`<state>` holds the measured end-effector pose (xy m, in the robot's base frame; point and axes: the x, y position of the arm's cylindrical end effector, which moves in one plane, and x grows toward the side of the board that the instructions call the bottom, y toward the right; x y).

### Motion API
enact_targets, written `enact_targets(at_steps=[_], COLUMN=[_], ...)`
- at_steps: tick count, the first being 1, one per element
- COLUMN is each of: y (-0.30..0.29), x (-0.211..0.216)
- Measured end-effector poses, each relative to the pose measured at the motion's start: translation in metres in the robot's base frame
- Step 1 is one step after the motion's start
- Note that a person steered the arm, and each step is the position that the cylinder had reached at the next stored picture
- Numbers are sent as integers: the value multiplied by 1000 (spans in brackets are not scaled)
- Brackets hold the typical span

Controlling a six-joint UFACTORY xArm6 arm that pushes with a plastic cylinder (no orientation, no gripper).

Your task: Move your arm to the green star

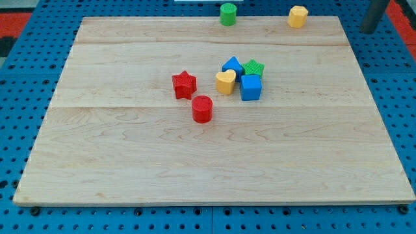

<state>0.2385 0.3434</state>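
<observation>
- Camera view: my tip (368,30) hangs off the wooden board (130,162) at the view's top right, well apart from every block; a bare rod, it grasps nothing.
- The green star (254,67) sits near centre, touching the blue cube (251,87), beside a blue block (231,65) and the yellow heart (225,82).
- A red star (184,84) and red cylinder (202,108) lie to the view's left.
- A green cylinder (227,13) and yellow block (297,16) line the top edge.

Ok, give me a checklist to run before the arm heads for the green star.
1. Green star in view: ok.
2. My tip in view: ok, off the board at the view's top right.
3. Tip clear of blocks: ok.
4. Star standing free: not ok; blue cube and another blue block crowd it.
5. Path from top right open: ok; the yellow block lies off the line.
</observation>
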Motion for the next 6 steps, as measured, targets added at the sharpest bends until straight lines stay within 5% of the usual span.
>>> enact_targets(at_steps=[1,3,6], y=[-3,-40,-134], x=[-46,-47,170])
